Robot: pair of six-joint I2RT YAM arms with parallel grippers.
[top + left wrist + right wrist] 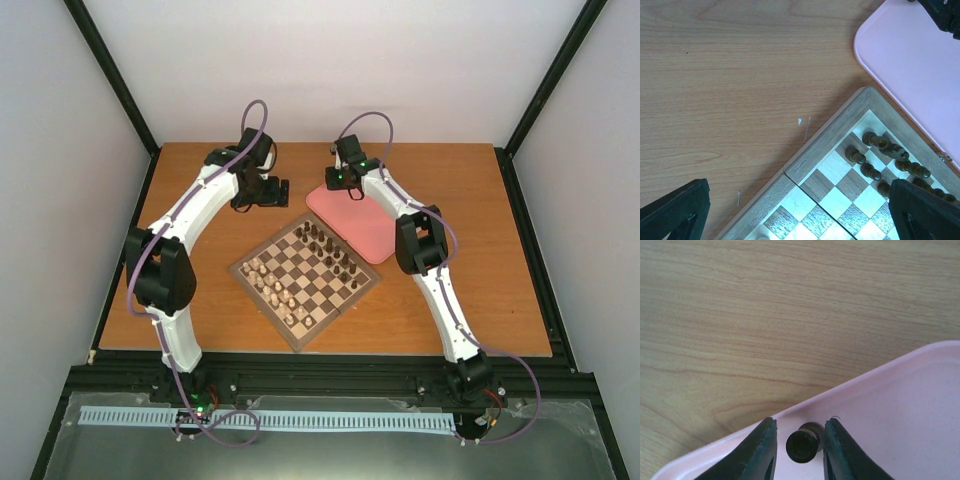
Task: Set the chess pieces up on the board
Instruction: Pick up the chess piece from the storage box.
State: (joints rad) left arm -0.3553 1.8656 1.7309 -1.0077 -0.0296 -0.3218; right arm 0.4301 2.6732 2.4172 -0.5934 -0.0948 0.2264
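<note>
I see the board (305, 270) set cornerwise mid-table. At the pink tray (900, 415) rim, one dark piece (802, 444) faces my right wrist camera end-on, its long axis running along the fingers. My right gripper (800, 426) straddles it, narrowly apart. The left gripper (800, 200) is spread wide and empty.

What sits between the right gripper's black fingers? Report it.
A small dark brown wooden chess piece, on the pink rounded tray; the right wrist view shows it.

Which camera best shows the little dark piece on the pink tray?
The right wrist view: the dark piece sits close up inside the right gripper, on the tray. The top view hides it under the gripper; the left wrist shows mostly table and chessboard.
</note>
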